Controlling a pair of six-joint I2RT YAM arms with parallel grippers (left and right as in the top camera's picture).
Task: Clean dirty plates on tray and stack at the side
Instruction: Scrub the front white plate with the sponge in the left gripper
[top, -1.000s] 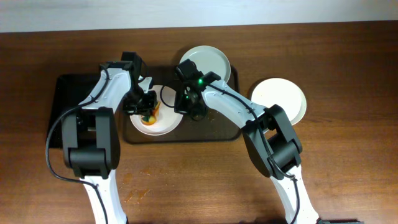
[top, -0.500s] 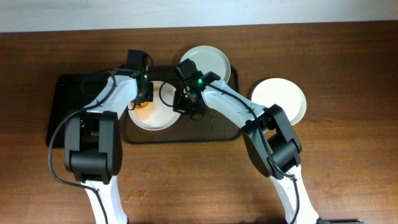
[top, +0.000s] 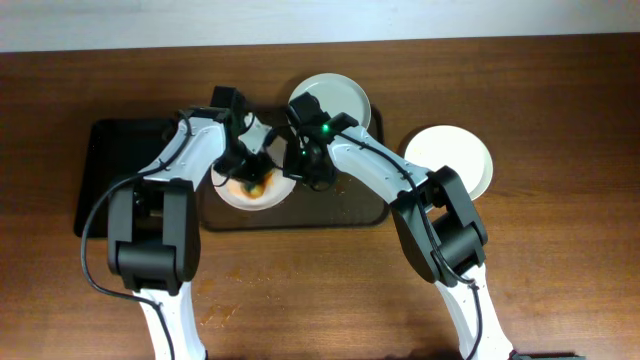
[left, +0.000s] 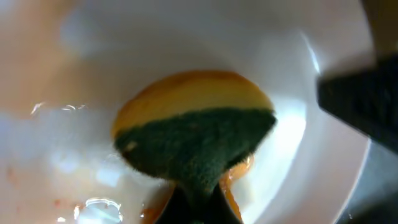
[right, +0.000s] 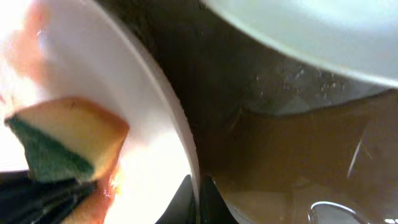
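Note:
A dirty white plate (top: 262, 197) lies on the dark-brown tray (top: 330, 215), with orange sauce in its middle. My left gripper (top: 250, 178) is shut on a yellow and green sponge (left: 196, 134) that presses on this plate (left: 81, 93). My right gripper (top: 300, 172) is shut on the plate's right rim (right: 180, 130); the sponge (right: 62, 143) also shows there. A second white plate (top: 335, 97) sits at the tray's back right (right: 311, 37). A third clean plate (top: 455, 160) rests on the table to the right of the tray.
A smaller black tray (top: 120, 180) lies to the left of the brown tray. The wooden table (top: 560, 260) has orange stains near the front left (top: 222, 312). A wall edge runs along the back.
My left gripper moved the sponge from the plate's left side towards its middle and right. The plate shifted slightly right. My right gripper kept its hold on the rim.

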